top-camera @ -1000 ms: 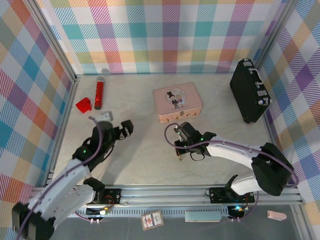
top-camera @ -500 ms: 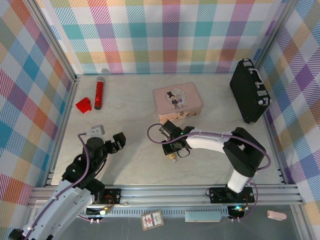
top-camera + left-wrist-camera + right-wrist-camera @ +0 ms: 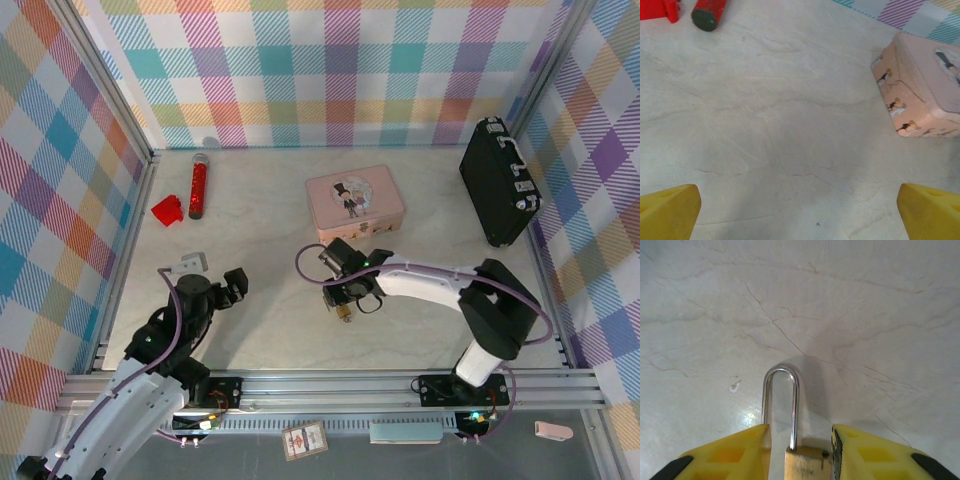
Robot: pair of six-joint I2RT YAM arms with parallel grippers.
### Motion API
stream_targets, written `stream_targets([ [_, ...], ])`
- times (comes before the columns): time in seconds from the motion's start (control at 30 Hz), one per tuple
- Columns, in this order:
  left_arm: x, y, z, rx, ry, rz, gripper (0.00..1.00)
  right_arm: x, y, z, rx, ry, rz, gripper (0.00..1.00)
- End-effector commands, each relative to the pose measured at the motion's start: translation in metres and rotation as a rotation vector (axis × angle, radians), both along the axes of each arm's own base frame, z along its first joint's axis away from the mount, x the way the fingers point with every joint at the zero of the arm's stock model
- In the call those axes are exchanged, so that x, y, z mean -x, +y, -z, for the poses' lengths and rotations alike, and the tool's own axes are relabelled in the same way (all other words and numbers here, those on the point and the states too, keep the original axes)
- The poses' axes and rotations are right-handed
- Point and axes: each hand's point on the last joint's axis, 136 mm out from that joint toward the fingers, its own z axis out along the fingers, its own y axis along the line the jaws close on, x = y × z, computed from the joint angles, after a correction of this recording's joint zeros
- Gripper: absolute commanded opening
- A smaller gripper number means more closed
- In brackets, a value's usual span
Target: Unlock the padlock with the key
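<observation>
The padlock (image 3: 807,465) has a brass body and a thin silver shackle that points away from the wrist camera over the pale table. My right gripper (image 3: 801,450) is opening around it: the right fingertip is at the body's side and the left fingertip covers one shackle leg. In the top view the padlock (image 3: 345,313) lies just below my right gripper (image 3: 345,298), in front of the pink tin (image 3: 355,205). My left gripper (image 3: 228,286) stands open over bare table at the near left, with nothing between its yellow fingertips (image 3: 670,212). The key is hidden.
A black case (image 3: 500,180) stands at the back right. A red cylinder (image 3: 197,188) and a small red block (image 3: 166,209) lie at the back left. The left wrist view has the pink tin (image 3: 920,95) ahead on the right and the red cylinder (image 3: 710,10) at top left.
My right gripper has carried the padlock a little to the left. The left arm has drawn back toward the near left edge.
</observation>
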Motion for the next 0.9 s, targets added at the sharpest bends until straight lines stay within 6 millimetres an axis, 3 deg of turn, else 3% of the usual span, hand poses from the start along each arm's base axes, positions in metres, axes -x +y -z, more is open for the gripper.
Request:
stream_targets([
  [0.0,-0.006,0.022,-0.009,-0.074,0.023,-0.141,1.00,0.002,-0.016,-0.031,0.016,-0.080,-0.026,0.37],
  [0.13,-0.020,0.040,-0.014,-0.212,0.106,-0.272,1.00,-0.003,-0.039,-0.075,0.034,-0.226,-0.041,0.41],
  [0.33,-0.049,0.045,-0.026,-0.346,0.043,-0.342,1.00,-0.028,-0.112,-0.123,0.146,-0.604,0.105,0.75],
  [0.5,-0.067,0.041,-0.044,-0.399,-0.119,-0.312,1.00,-0.024,-0.158,-0.154,0.084,-0.788,0.224,0.92],
  [0.6,-0.063,0.054,-0.049,-0.438,-0.167,-0.372,1.00,-0.016,-0.176,-0.158,0.033,-0.847,0.266,1.00],
  [0.67,-0.063,0.055,-0.044,-0.437,-0.214,-0.367,1.00,-0.011,-0.191,-0.155,0.019,-0.878,0.319,0.99],
  [0.77,-0.062,0.050,-0.028,-0.442,-0.288,-0.314,1.00,-0.005,-0.218,-0.148,0.005,-0.900,0.453,0.99],
  [0.87,-0.062,0.050,-0.017,-0.474,-0.330,-0.284,1.00,0.001,-0.229,-0.138,-0.025,-0.915,0.496,0.99],
])
